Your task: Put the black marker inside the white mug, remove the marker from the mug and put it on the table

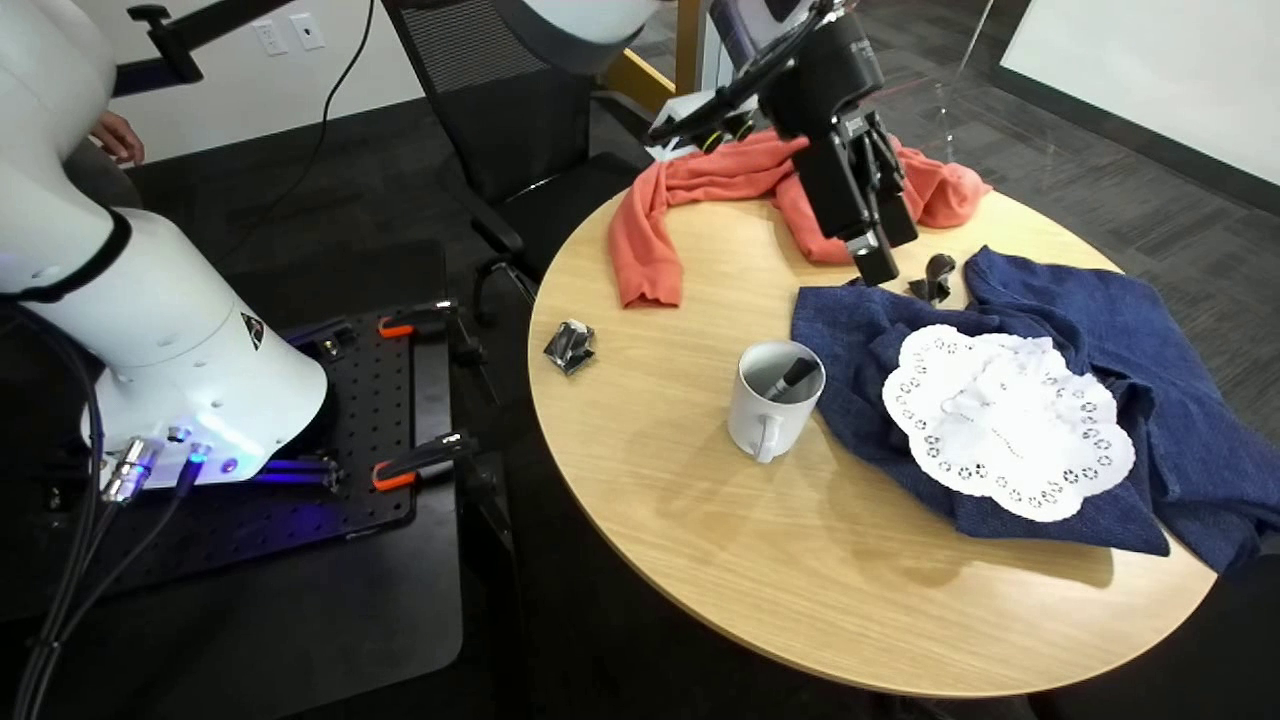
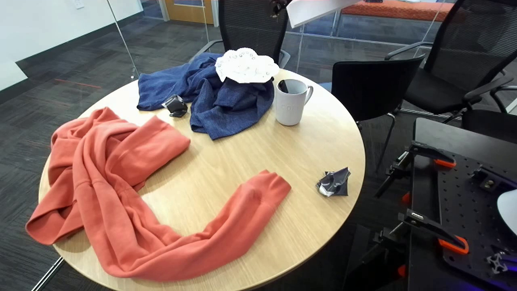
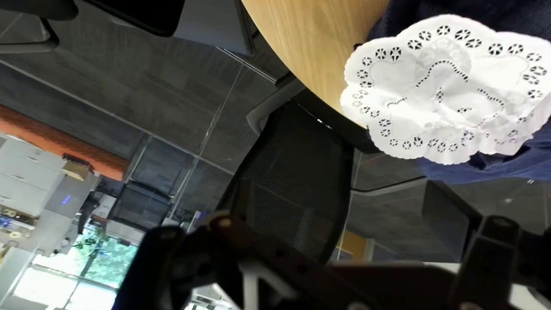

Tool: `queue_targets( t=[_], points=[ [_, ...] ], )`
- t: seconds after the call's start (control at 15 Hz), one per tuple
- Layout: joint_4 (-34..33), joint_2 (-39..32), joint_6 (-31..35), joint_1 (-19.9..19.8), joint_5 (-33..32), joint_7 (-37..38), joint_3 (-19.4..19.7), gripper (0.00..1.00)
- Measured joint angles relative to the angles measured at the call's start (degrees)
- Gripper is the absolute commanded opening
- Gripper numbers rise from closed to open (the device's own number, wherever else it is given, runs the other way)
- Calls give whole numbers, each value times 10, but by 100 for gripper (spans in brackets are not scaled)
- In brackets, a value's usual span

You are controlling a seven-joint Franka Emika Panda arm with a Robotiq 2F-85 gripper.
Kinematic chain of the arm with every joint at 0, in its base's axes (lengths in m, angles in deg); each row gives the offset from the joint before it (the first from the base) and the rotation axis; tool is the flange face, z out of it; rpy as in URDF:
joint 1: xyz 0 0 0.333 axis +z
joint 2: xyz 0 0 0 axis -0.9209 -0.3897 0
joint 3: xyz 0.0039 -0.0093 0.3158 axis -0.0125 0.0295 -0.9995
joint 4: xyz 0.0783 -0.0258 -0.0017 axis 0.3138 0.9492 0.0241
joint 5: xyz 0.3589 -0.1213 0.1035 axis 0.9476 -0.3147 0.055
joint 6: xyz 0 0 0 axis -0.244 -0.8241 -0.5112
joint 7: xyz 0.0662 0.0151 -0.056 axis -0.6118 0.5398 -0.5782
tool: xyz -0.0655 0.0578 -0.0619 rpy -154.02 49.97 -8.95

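Observation:
The white mug (image 1: pixel 745 412) stands upright on the round tan table (image 1: pixel 680 490), beside the denim cloth. It also shows in an exterior view (image 2: pixel 289 108) with its handle to the side. The black marker (image 1: pixel 797 374) is inside the mug, leaning on the inner wall, its dark end near the rim. Its dark tip also shows there (image 2: pixel 283 86); its lower part is hidden. My gripper (image 1: pixel 888 245) is raised in the air, away from the mug. In the wrist view its fingers (image 3: pixel 345 206) stand wide apart with nothing between them. Mug and marker are out of the wrist view.
A white doily (image 1: pixel 1010 425) lies on dark blue denim (image 1: pixel 1060 300) beside the mug; the doily fills the wrist view's upper right (image 3: pixel 447 86). An orange-red sweatshirt (image 2: pixel 117 173), a small dark clip-like object (image 2: pixel 176 106) and a crumpled black wrapper (image 2: pixel 334 182) lie on the table.

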Motion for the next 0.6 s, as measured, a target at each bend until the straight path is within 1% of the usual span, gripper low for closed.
queue_targets(
  t=[0.2,0.33,0.6],
  points=[
    [14,16,46,-6,56,-107,9,100],
    [24,24,68,-10,105,-190,12,100],
    [39,31,78,-15,206,-349,16,100]
  ],
)
